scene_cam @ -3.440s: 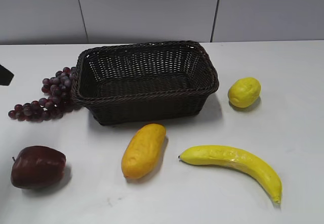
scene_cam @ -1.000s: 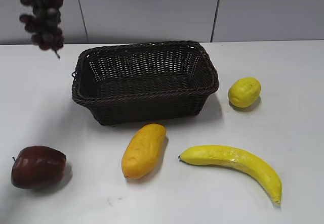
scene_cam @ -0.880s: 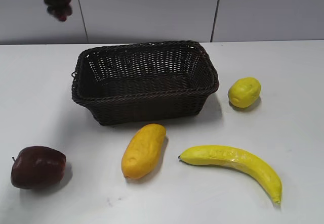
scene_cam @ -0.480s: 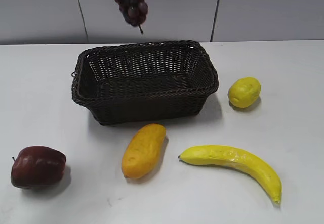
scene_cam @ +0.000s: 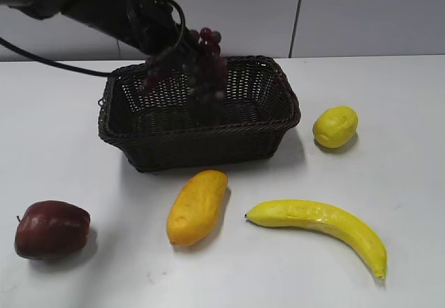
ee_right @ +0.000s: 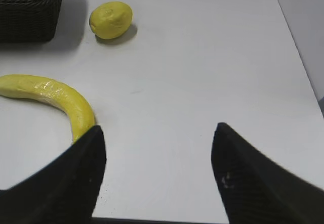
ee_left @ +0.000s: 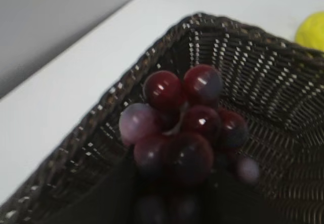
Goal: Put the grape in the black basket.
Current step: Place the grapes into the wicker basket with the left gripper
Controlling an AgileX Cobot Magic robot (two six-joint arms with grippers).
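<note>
The grape bunch (scene_cam: 198,71) hangs from my left gripper (scene_cam: 158,35) over the middle of the black basket (scene_cam: 208,148), its lower end blurred and dipping below the rim. In the left wrist view the grape bunch (ee_left: 185,133) fills the centre just above the basket's woven corner (ee_left: 167,37); my left jaws are dark and hidden under it, shut on the bunch. My right gripper (ee_right: 157,133) is open and empty over bare table and does not show in the exterior view.
A dark red apple (scene_cam: 52,229) lies front left. A yellow-orange mango (scene_cam: 197,206) and a banana (scene_cam: 320,227) lie in front of the basket. A lemon (scene_cam: 335,126) sits right of it, also in the right wrist view (ee_right: 111,19) with the banana (ee_right: 50,95).
The grape bunch was lifted off the table left of the basket, carried high and rightward, and now hangs lower over the basket. My left arm has come into the exterior view.
</note>
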